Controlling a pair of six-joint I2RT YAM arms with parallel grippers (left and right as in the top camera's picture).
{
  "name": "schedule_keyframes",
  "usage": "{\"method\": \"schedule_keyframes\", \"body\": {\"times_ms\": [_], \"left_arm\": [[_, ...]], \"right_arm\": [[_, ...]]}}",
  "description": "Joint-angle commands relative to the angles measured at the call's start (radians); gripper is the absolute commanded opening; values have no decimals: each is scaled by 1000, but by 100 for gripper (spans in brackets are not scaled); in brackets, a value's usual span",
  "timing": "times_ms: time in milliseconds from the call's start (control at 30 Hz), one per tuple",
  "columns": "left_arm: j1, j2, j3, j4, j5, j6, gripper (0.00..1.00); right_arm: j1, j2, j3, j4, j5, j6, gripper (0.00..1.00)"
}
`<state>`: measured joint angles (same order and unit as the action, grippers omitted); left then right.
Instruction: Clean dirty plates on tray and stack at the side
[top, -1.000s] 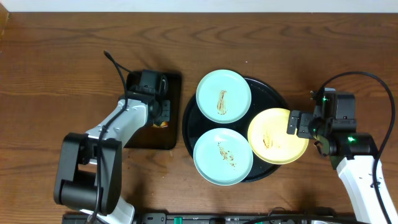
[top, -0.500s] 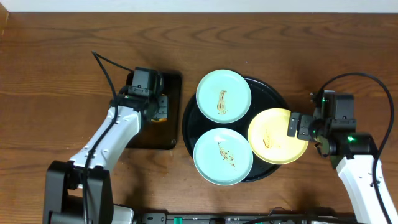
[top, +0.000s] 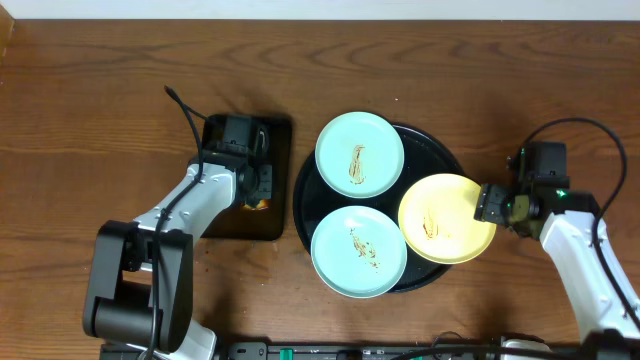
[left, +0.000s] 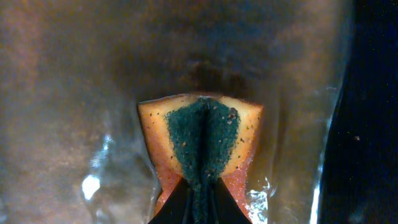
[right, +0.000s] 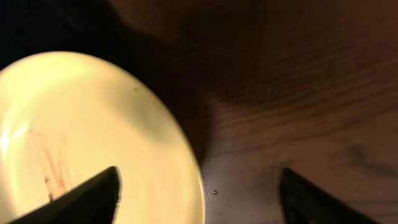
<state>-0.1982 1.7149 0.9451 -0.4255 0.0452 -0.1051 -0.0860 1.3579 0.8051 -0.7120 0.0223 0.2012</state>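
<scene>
Three plates lie on the round black tray (top: 447, 153): a mint one (top: 360, 153) at the back, a mint one (top: 358, 251) at the front, and a yellow one (top: 445, 218) overhanging the right rim. All have brown smears at centre. My left gripper (top: 256, 187) is shut on an orange sponge with a green scrub face (left: 200, 138), its fingers (left: 199, 205) pinching it over the small dark tray. My right gripper (top: 490, 205) is open, its fingers (right: 199, 196) on either side of the yellow plate's (right: 93, 130) right edge.
The small dark rectangular tray (top: 225, 225) lies left of the black tray, its wet surface (left: 74, 93) under the sponge. Brown wood tabletop (top: 100, 100) surrounds everything and also shows in the right wrist view (right: 298, 93).
My left arm kept the sponge over the small tray. My right gripper came down at the yellow plate's edge. The plates stayed put.
</scene>
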Motion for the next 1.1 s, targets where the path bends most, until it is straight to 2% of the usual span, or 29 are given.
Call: {"method": "schedule_keyframes", "body": {"times_ms": [0,100,333,433,600,1067], "left_arm": [[2,11,2,-11,-13,-9,8],[2,-17,7,-17,-13,-9,8],[2,-140,8,-18,-13,-9,8],[2,-188,8,-19,-13,-9,8],[2,-243,8,-19,-13,-9,8],[2,-433,8,69,-13,-8,8]], "right_arm": [[-13,54,16,19,-92,-37,68],[-12,93,16,26,-117,-50,62],[-12,166,16,41,-117,-49,34],[-12,174,16,48,-117,-49,30],[-12,174,16,59,-117,-49,10],[-12,174,16,66,-117,-49,1]]}}
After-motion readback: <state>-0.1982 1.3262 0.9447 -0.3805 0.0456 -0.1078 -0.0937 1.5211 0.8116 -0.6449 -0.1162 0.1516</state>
